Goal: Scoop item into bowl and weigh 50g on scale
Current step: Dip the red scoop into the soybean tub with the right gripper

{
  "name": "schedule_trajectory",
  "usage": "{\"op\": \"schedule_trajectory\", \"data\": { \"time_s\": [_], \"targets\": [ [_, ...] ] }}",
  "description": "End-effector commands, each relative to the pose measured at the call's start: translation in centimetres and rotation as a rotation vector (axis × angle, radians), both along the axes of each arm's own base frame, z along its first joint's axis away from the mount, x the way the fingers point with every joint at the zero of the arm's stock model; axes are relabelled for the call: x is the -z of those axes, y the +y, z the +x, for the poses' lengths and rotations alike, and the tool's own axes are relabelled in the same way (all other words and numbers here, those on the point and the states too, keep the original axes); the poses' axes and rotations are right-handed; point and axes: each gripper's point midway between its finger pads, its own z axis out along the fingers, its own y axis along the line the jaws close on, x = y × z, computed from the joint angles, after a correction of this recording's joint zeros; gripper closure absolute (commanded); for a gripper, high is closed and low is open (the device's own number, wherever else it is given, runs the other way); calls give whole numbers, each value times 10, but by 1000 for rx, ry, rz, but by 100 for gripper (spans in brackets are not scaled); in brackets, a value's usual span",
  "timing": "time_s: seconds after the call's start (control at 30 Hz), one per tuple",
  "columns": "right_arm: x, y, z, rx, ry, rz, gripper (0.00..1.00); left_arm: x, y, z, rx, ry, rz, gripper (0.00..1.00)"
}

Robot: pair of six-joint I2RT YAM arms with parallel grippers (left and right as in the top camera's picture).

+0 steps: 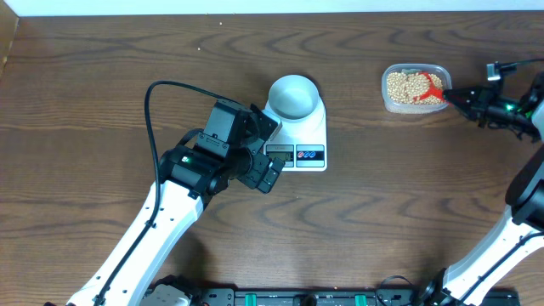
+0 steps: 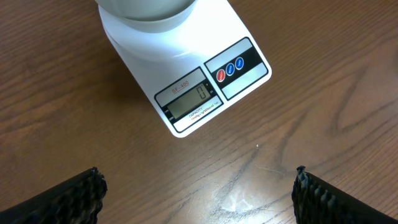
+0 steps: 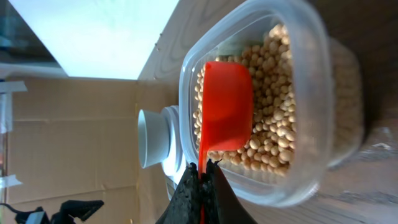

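The white scale (image 1: 316, 132) lies mid-table with the pale bowl (image 1: 294, 95) on its far end. In the left wrist view the scale's display (image 2: 189, 102) reads 0, beside a red and two blue buttons; the bowl (image 2: 146, 7) shows at the top edge. My left gripper (image 1: 274, 153) hovers wide open at the scale's near end, with only bare wood between its fingers (image 2: 198, 177). At the right, tan beans (image 3: 273, 124) fill a clear tub (image 1: 414, 87). A red scoop (image 3: 227, 106) rests in the beans, its thin handle pinched by my shut right gripper (image 3: 202, 165).
The tub (image 3: 311, 93) stands near the table's far right edge. A black cable (image 1: 161, 89) loops over the left arm. Brown wooden tabletop lies between scale and tub. Cardboard and a light wall show beyond the table in the right wrist view.
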Motion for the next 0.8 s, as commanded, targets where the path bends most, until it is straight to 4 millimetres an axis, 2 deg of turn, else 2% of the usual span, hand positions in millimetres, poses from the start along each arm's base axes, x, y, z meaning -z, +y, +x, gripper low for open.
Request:
{"op": "schedule_trajectory", "data": {
  "time_s": [0.0, 0.23, 0.53, 0.77],
  "targets": [
    [-11, -4, -2, 8, -25, 87, 99, 0, 0, 0, 14, -3, 0, 2],
    [-19, -11, -4, 31, -17, 150, 99, 0, 0, 0, 14, -3, 0, 2],
    [-42, -24, -9, 46, -78, 273, 99, 0, 0, 0, 14, -3, 0, 2],
    [-54, -21, -11, 29, -117, 332, 99, 0, 0, 0, 14, -3, 0, 2]
  ]
}}
